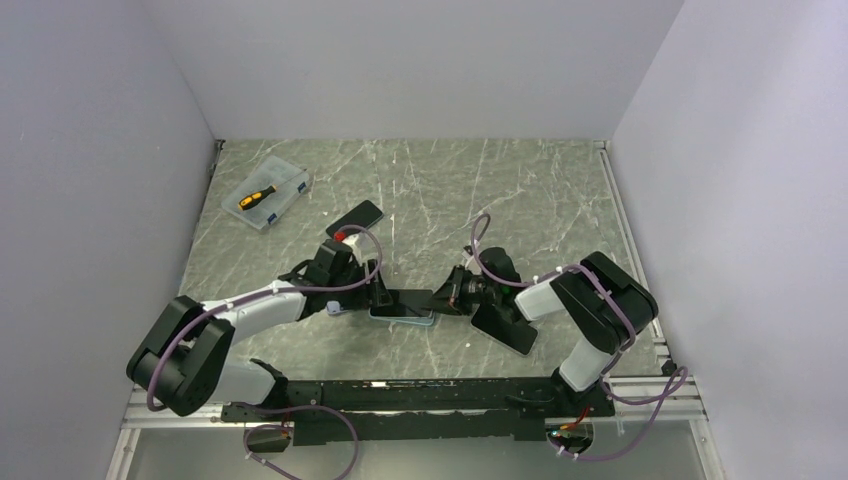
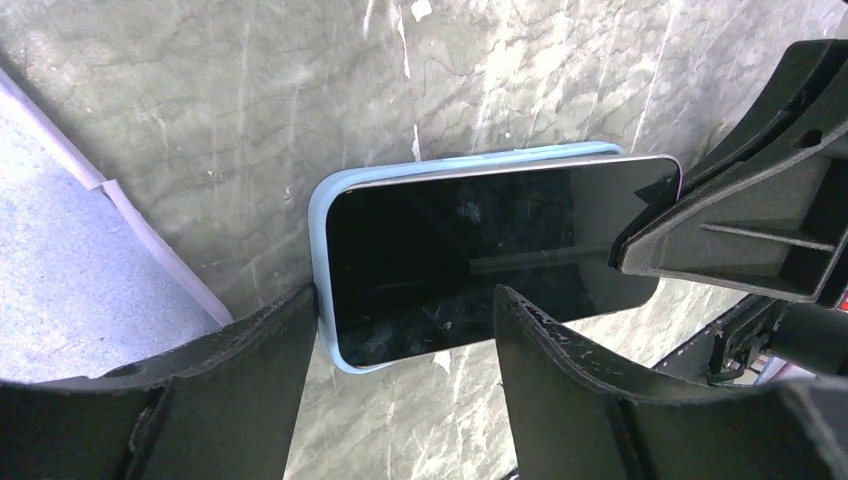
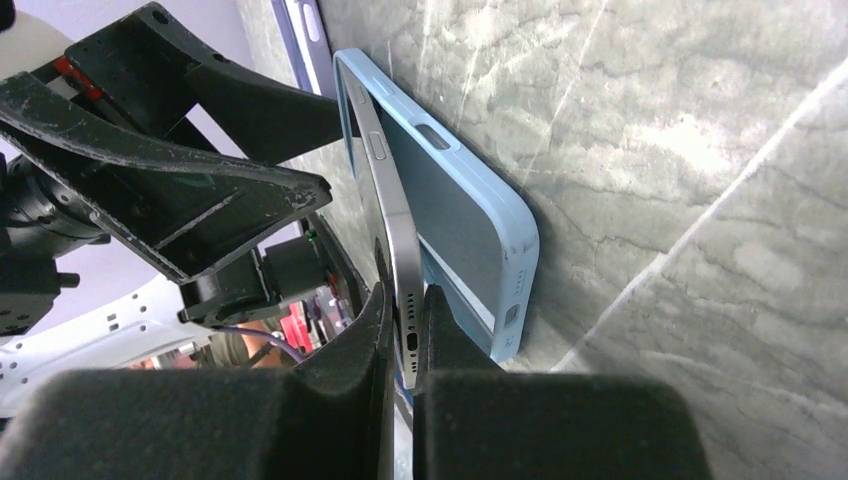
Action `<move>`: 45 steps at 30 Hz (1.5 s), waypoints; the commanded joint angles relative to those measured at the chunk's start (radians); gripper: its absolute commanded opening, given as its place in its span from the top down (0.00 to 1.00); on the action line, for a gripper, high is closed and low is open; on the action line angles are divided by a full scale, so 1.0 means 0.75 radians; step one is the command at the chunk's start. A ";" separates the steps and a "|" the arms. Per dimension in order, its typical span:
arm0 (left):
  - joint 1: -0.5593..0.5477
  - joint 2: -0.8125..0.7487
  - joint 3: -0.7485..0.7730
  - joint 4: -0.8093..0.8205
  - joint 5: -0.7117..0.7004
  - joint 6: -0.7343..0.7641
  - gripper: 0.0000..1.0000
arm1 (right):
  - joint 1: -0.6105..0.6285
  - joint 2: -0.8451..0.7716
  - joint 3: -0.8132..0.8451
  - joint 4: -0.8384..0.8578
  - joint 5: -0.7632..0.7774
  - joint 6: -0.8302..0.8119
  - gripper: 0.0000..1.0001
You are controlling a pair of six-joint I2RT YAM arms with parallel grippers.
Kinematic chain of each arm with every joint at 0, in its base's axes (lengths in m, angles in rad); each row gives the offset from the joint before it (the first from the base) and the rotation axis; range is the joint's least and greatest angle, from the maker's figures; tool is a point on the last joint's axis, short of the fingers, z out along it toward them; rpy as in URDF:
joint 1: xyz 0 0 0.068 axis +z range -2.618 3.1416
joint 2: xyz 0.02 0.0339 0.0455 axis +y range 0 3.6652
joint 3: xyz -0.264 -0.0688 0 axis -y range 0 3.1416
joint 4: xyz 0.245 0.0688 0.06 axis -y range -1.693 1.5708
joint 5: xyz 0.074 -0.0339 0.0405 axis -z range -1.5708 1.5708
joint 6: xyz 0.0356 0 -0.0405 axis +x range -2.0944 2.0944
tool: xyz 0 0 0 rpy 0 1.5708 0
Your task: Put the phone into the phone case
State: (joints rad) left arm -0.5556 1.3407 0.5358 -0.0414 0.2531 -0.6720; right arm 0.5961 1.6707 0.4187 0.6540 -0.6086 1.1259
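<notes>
Tabletop [image 1: 520,190], grey marble-look, carries the light blue rectangular phone case [image 2: 320,215], lying flat at centre between both arms. In it sits the black-screened silver-framed phone [image 2: 470,260], tilted: the left-arm end is seated, the right-arm end raised. Right gripper [image 3: 407,300] is clamped on the raised end. Left gripper [image 2: 405,310] has its jaws apart, straddling the seated end; one finger probably touches the case rim.
</notes>
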 commanded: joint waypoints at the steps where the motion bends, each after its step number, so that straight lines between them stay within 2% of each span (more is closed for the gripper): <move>1: -0.079 -0.033 -0.059 0.119 0.131 -0.076 0.31 | 0.052 0.095 0.057 -0.217 0.118 -0.100 1.00; 8: -0.225 -0.061 -0.089 0.167 0.090 -0.175 0.32 | 0.058 0.088 0.086 -0.362 0.185 -0.188 1.00; 22: -0.382 -0.141 -0.109 0.234 0.087 -0.300 0.31 | 0.056 -0.029 0.126 -0.682 0.290 -0.404 1.00; 31: -0.450 -0.139 -0.127 0.326 0.132 -0.372 0.31 | 0.050 -0.012 0.148 -0.699 0.242 -0.434 1.00; 36: -0.451 -0.150 -0.106 0.272 0.108 -0.343 0.30 | 0.045 0.051 0.175 -0.692 0.222 -0.445 1.00; 40: -0.451 -0.154 -0.087 0.237 0.099 -0.326 0.29 | 0.045 0.076 0.196 -0.713 0.242 -0.452 0.92; 45: -0.451 -0.160 -0.080 0.223 0.090 -0.323 0.29 | 0.044 0.043 0.212 -0.778 0.304 -0.474 0.78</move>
State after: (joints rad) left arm -0.7971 1.2373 0.4431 0.0441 -0.0765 -0.7811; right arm 0.5896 1.6588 0.5861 0.2615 -0.5831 0.8734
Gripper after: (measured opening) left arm 0.716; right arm 0.198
